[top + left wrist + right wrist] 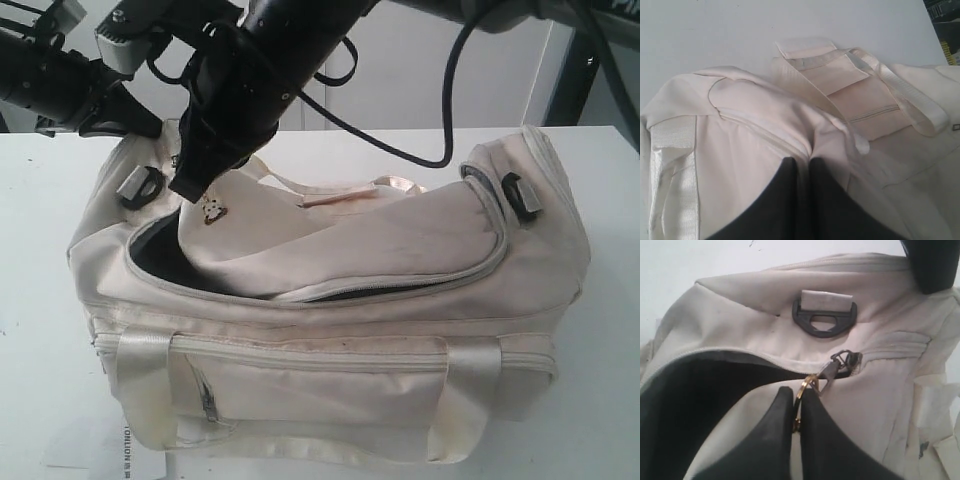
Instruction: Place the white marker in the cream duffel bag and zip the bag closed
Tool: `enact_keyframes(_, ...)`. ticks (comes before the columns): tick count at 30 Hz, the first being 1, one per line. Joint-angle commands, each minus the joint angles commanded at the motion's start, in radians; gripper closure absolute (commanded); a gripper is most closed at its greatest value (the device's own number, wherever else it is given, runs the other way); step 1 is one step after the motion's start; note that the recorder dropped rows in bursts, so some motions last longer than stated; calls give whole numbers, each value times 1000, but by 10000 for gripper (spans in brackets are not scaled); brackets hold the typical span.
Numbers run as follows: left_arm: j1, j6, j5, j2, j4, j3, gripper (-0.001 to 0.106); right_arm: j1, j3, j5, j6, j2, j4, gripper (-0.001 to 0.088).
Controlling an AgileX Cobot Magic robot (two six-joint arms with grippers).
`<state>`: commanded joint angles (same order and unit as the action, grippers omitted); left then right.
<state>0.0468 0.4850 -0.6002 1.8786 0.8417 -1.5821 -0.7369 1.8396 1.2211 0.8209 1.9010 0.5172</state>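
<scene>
The cream duffel bag [330, 300] lies on the white table, its curved top zipper undone from the left end round to the right end, showing a dark inside [160, 250]. My right gripper [190, 186] reaches across to the bag's left end and is shut on the gold ring [802, 386] of the zipper pull [839, 363]. My left gripper [802, 159] is shut on a fold of the bag's cream fabric [790, 115], at the bag's far left corner [125, 115] in the exterior view. The white marker is out of view.
Two webbing handles [145, 370] hang down the front over the zip pocket [330, 385]. Black strap buckles sit at both ends [520, 192], [824, 320]. A printed paper sheet [125, 455] pokes out under the front left corner. Black cables [400, 150] loop from the robot's arm above the bag.
</scene>
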Motion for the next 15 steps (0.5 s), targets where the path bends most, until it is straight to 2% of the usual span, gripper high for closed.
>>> enact_keyframes(3, 2, 0, 6, 0, 1, 0, 1048, 0, 0, 0, 96, 5, 82, 868)
enact_keyframes(6, 2, 0, 12, 0, 1, 0, 1048, 0, 0, 0, 118, 5, 106, 868)
enact_keyframes(10, 2, 0, 12, 0, 1, 0, 1048, 0, -5, 0, 30, 2, 96, 868)
enact_keyframes(15, 6, -2, 16, 0, 7, 0, 1048, 0, -47, 0, -69, 0, -6, 868)
